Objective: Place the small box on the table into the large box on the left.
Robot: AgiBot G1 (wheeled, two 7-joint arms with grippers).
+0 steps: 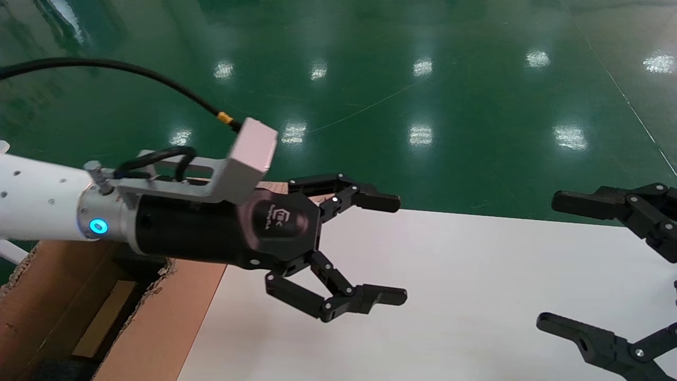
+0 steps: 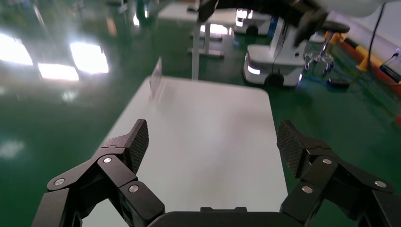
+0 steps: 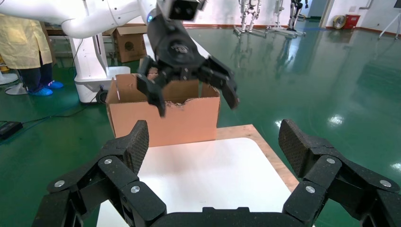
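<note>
Cardboard carton (image 1: 174, 312) stands left of the bench (image 1: 449, 296); both grippers, left (image 1: 389, 248) and right (image 1: 555, 259), hover with jaws released, small box unseen.

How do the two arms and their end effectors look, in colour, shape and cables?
The left end effector is black with linked fingers, silver pins and ribbed pads, and a logo on its body. Behind it sit a lit blue ring, a white arm, a grey bracket and black cables. The right end effector has matching black fingers.
</note>
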